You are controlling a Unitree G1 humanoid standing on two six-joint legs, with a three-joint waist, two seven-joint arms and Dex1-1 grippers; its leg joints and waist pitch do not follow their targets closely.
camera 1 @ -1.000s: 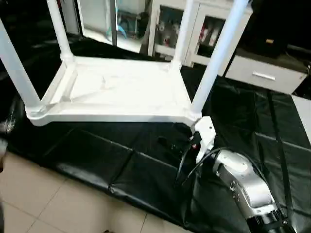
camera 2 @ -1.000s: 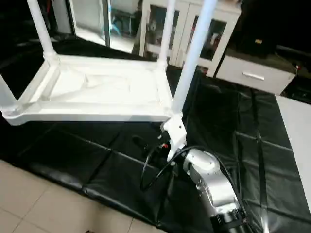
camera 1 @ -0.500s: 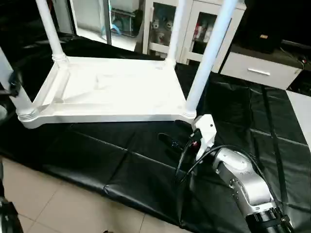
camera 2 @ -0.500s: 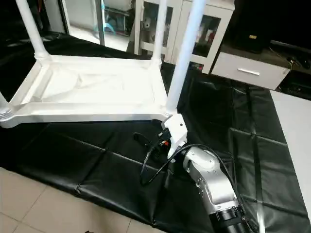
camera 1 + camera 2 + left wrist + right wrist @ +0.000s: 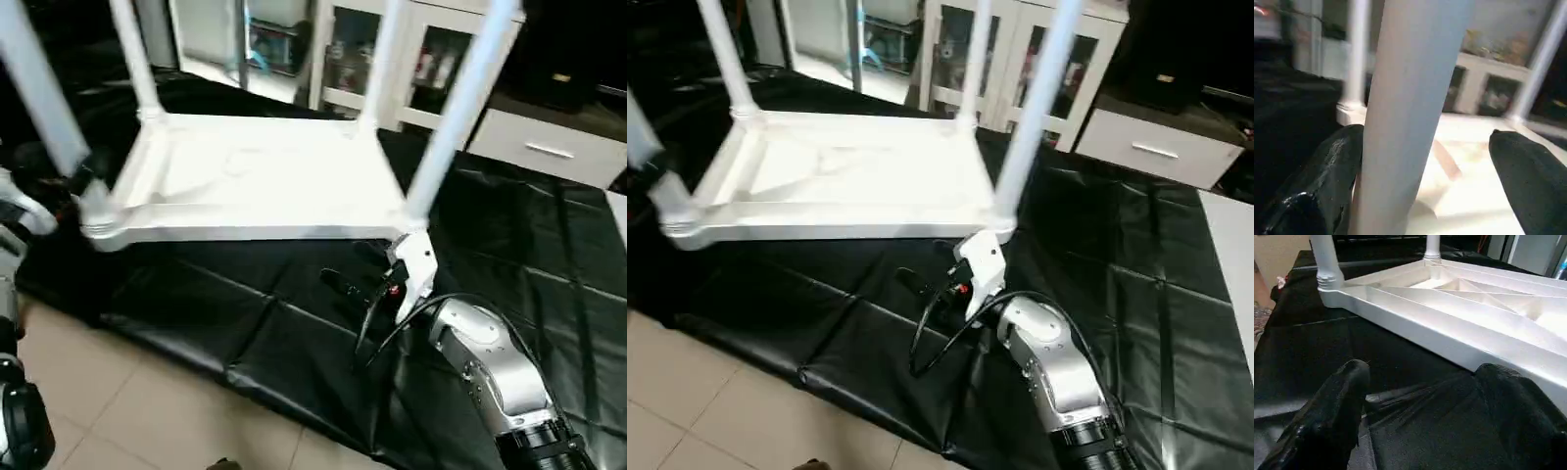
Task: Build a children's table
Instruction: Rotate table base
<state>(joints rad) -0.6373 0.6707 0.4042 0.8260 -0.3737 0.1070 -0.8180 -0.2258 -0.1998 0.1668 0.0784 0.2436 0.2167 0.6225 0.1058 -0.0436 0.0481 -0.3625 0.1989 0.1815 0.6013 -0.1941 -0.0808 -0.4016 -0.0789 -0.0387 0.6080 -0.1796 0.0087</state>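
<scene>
Left gripper (image 5: 1420,161) fingers spread wide around near-left leg (image 5: 1410,107) of upturned children's table (image 5: 255,176), no clamp. Right gripper (image 5: 1420,396) spread, empty, just short of tabletop edge, above black cloth (image 5: 1303,347).

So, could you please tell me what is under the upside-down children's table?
The children's table lies top-down on a black sheet draped over the work surface. Whatever is beneath the tabletop itself is covered.

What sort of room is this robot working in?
Probably a living room in a home, not a lab or workshop. A work table draped in black sheeting stands on a tiled floor, with white glass-door cabinets and a drawer unit behind the upturned children's table.
</scene>
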